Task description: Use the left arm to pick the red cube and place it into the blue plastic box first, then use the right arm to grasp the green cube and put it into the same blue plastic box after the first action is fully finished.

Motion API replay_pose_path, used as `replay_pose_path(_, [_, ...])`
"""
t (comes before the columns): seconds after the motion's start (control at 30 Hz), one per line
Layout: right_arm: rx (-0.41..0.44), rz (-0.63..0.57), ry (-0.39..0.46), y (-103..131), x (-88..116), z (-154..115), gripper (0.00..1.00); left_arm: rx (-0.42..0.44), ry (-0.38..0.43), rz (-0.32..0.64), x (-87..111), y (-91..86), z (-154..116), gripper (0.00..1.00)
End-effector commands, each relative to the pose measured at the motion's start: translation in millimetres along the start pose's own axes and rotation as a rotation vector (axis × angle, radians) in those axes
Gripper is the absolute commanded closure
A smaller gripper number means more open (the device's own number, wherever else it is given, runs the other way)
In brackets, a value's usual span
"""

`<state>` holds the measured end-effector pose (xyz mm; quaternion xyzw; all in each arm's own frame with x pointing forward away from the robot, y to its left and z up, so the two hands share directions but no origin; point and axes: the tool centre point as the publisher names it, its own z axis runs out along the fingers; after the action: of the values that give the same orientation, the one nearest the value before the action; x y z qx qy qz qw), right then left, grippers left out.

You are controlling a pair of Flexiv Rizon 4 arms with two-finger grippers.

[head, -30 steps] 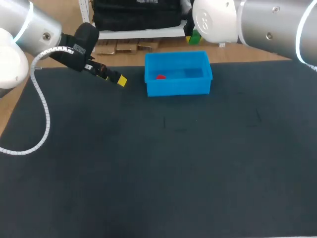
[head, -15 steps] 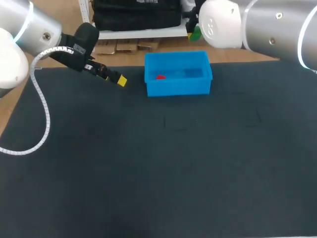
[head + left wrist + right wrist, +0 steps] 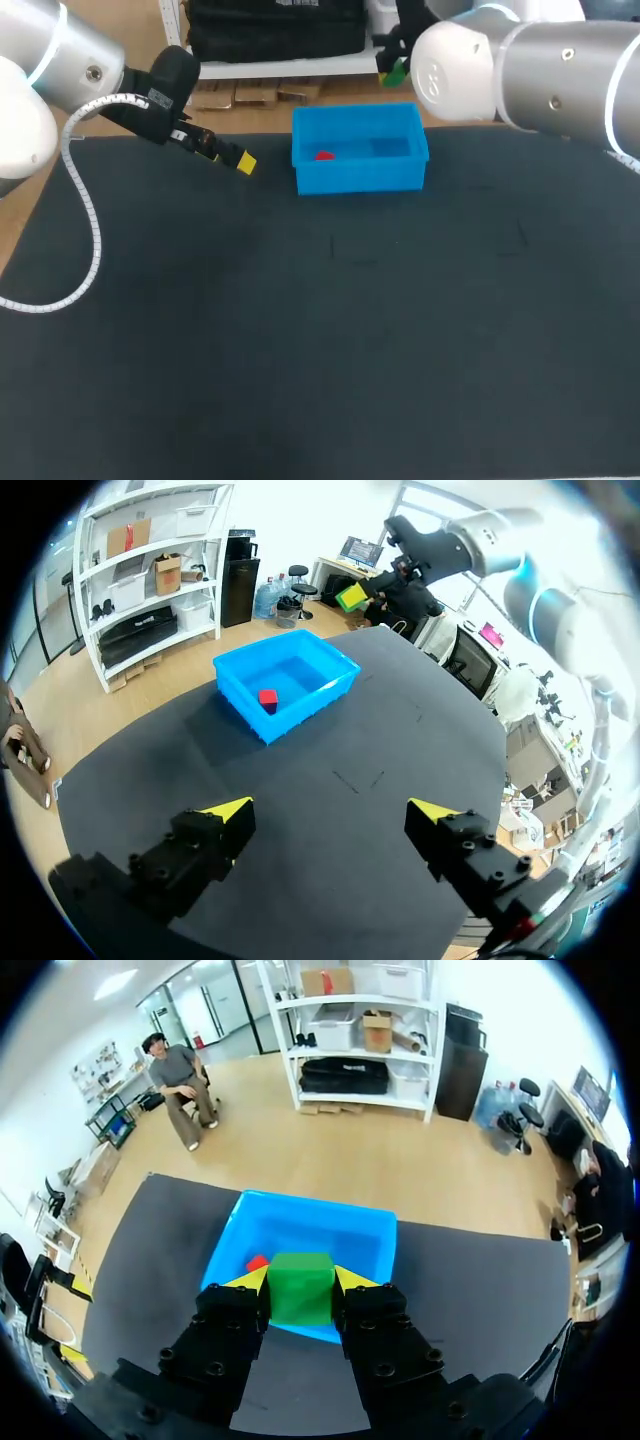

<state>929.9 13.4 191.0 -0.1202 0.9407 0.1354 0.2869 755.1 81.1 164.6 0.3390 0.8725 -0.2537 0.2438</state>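
The right end effector (image 3: 300, 1282) pinches the green cube (image 3: 300, 1292), and the blue box (image 3: 335, 1226), red cube (image 3: 257, 1261) already inside, lies straight ahead of its fingertips; the left end effector (image 3: 330, 815) hangs spread and empty, well apart.

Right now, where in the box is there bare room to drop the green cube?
The box has bare floor from the red cube across to its right wall, in the head view. Only its left end is taken, by that cube. The right tool holds the green cube.
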Motion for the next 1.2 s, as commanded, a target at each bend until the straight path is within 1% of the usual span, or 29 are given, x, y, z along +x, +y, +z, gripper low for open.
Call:
replay_pose_path(0.03, [-0.005, -0.005, -0.003, -1, 0, 5, 1.0, 0.003, -0.002, 0.002, 0.0, 1.2, 0, 0.0])
replay_pose_path(0.73, [-0.017, -0.034, 0.004, 2, -1, 30, 1.0, 0.003, -0.002, 0.002, 0.0, 1.2, 0, 0.0])
replay_pose_path(1.0, [-0.022, -0.035, 0.015, 1, 4, 39, 1.0, 0.003, -0.002, 0.002, 0.0, 1.2, 0, 0.0])
replay_pose_path(1.2, [-0.026, -0.029, 0.026, -1, 11, 48, 1.0, 0.003, -0.002, 0.002, 0.0, 1.2, 0, 0.0])
